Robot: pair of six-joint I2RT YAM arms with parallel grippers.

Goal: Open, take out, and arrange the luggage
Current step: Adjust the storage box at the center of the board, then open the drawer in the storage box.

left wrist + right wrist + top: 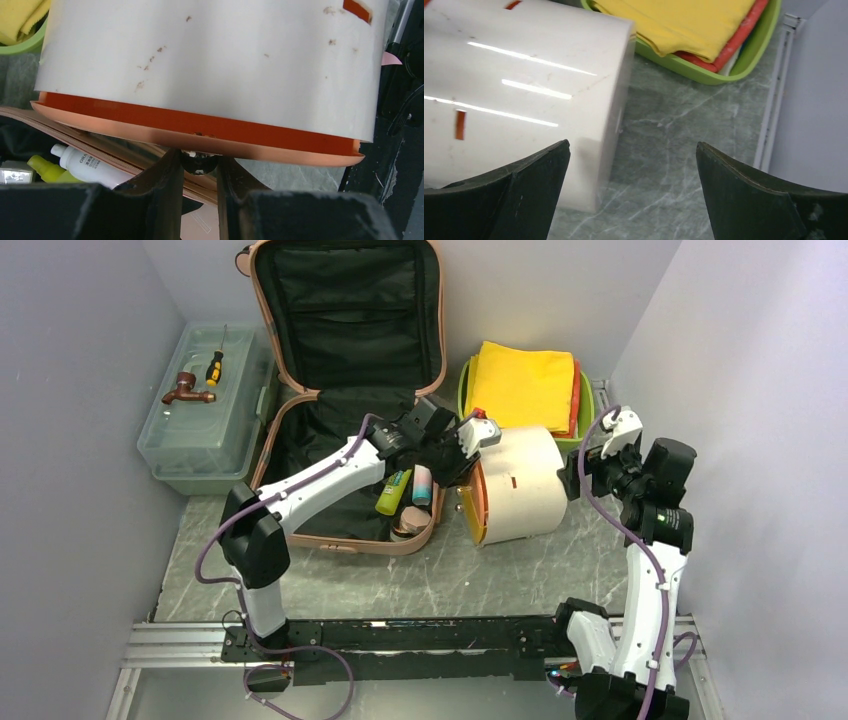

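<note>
**Left arm** [320, 475]: white link shells and black joint housings, with a large black block at the elbow. A purple cable [199, 565] is routed along the links behind the tool and loops free near the base.

**Left tool** [462, 462]: black body. A white cap with a small red mark sits just behind it. The fingers [165, 195] are matt black with rough, chipped edges.

**Right arm** [650, 580]: same white-and-black finish, with its own purple cable [666, 610] and a white cap behind the tool.

**Right tool** [573, 472]: the fingers [524, 195] are broad, black and tapered to points, with fine scratches.

**Mounting:** black base rail [400, 640] on silver extrusion.
</note>
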